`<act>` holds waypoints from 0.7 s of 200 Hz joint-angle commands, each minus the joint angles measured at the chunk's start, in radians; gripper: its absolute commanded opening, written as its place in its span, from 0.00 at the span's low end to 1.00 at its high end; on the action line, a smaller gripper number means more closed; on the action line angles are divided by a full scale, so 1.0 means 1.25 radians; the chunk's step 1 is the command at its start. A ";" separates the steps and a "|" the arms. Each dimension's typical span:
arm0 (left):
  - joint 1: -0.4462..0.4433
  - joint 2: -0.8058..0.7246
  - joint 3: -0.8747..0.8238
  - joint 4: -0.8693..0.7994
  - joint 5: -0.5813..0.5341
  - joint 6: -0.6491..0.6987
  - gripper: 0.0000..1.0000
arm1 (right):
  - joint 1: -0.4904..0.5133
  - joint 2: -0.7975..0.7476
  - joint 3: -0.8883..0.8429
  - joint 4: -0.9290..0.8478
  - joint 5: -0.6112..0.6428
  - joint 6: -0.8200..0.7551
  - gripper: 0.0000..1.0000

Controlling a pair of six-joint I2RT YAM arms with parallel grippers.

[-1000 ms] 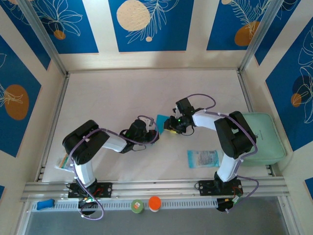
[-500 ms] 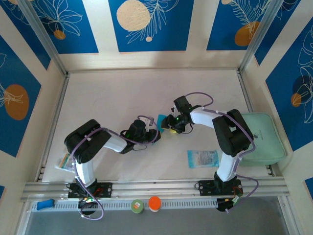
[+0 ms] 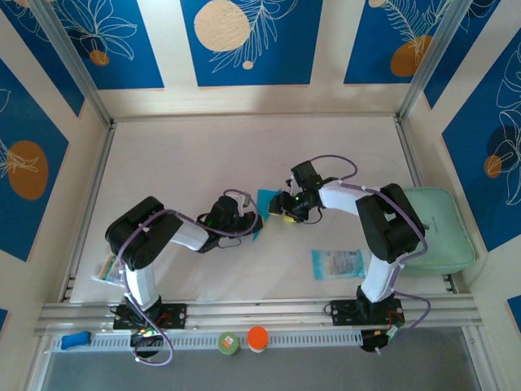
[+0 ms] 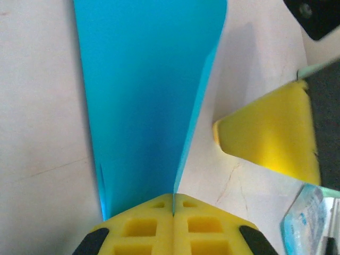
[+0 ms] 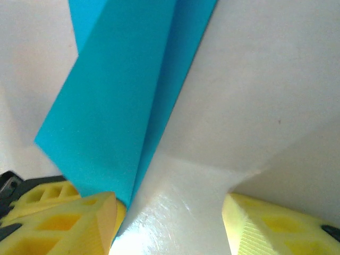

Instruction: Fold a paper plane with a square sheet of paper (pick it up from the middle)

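In the top view, a small packet (image 3: pixel 105 270) lies at the left edge of the table (image 3: pixel 195 155), close to the left arm. A green round thing (image 3: pixel 229 343) and an orange round thing (image 3: pixel 257 337) sit at the bottom of the frame. In the middle of the frame, the left gripper (image 3: pixel 247 221) and the right gripper (image 3: pixel 281 208) meet. The cyan paper (image 3: pixel 266 198) is between them and is mostly covered by them. A pale printed packet (image 3: pixel 338 263) lies lower right of the grippers. A big mint-green pad (image 3: pixel 437 232) lies at the far right.

In the left wrist view, the left gripper (image 4: pixel 172 199) has its yellow fingers (image 4: pixel 143 226) squeezed together on the bottom tip of the cyan paper (image 4: pixel 143 90). The paper is folded. It runs long from the bottom to the top of the frame, narrow at the fingers and wide at the top. One flap stands up on its edge. To the right, one yellow finger of the other gripper (image 4: pixel 271 133) rests on the table near the paper, with a gap between them.

In the right wrist view, the right gripper (image 5: pixel 170 223) has its fingers (image 5: pixel 58 218) spread wide, with bare table between them. The cyan paper (image 5: pixel 122 95) slants from the lower left to the top. Its low end touches the left finger.
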 commanded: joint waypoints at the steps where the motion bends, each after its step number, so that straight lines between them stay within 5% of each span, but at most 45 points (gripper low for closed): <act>1: 0.024 -0.002 0.007 -0.086 0.043 -0.067 0.02 | -0.034 -0.033 -0.049 0.076 -0.055 -0.047 0.57; 140: 0.057 0.023 0.024 -0.062 0.140 -0.185 0.00 | 0.029 0.070 0.119 -0.043 -0.003 -0.151 0.58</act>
